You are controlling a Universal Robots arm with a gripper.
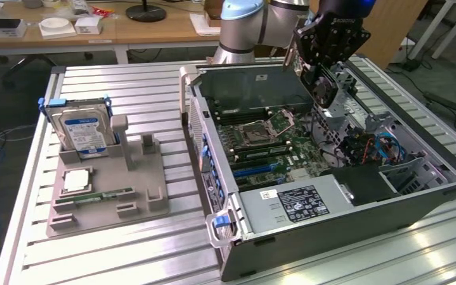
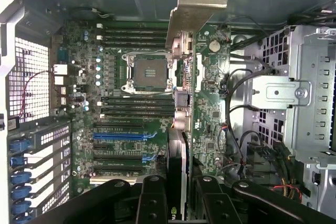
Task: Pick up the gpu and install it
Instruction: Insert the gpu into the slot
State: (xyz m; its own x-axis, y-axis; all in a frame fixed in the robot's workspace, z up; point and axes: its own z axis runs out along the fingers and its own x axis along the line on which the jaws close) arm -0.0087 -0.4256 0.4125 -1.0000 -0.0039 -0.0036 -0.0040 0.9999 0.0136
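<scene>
You've got the gpu clamped between the gripper fingers, over the case, exterior view's upper right; not yet slotted.

Case open; cables, drv cage nr gpu.

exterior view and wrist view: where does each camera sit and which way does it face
Exterior view: off the arm, raised, looking down at the open computer case; arm and jaws holding the gpu show.
Wrist view: on the wrist, looking into the case along the gpu; jaws show.
Shared: gpu, motherboard, case.
</scene>
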